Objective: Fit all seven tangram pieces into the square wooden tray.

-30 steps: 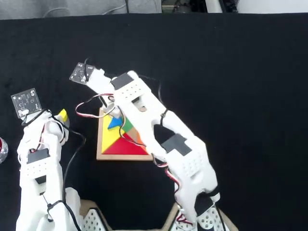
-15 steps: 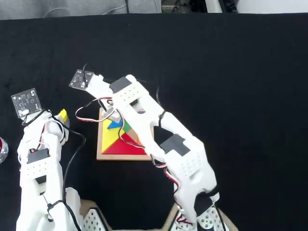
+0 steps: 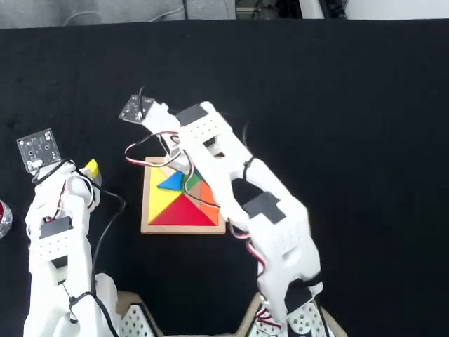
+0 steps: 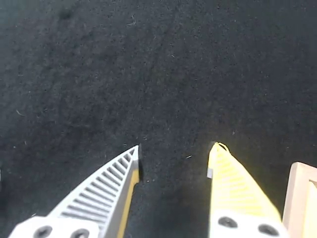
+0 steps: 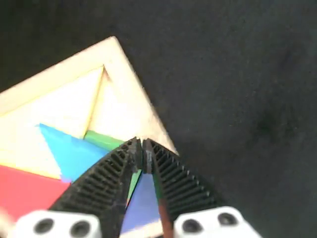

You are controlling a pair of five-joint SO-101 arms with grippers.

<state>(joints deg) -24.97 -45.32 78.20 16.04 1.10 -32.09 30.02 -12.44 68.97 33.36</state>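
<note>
High view gives us the square wooden tray (image 3: 144, 210) lying flat on the black desk (image 3: 351, 140), with coloured pieces inside it. A red triangle (image 3: 184, 213) sits along the tray's near edge and a yellow triangle (image 3: 160, 202) against its left edge. A blue triangle (image 3: 170, 182) lies toward the tray's middle, with a green piece (image 3: 191, 181) and an orange piece (image 3: 206, 194) on its right side.

From the right wrist view we see the right gripper (image 5: 142, 147) with its fingers pressed together, the tips above the tray's rim near one corner. A lilac piece (image 5: 141, 201) lies inside the tray beneath them; we cannot tell whether they touch it. Between the blue triangle and that corner the tray looks pale, and we cannot tell bare wood from pale pieces.

Beyond the tray's left side, the left gripper (image 4: 173, 158) hangs over bare desk, its fingers apart with nothing between them.
</note>
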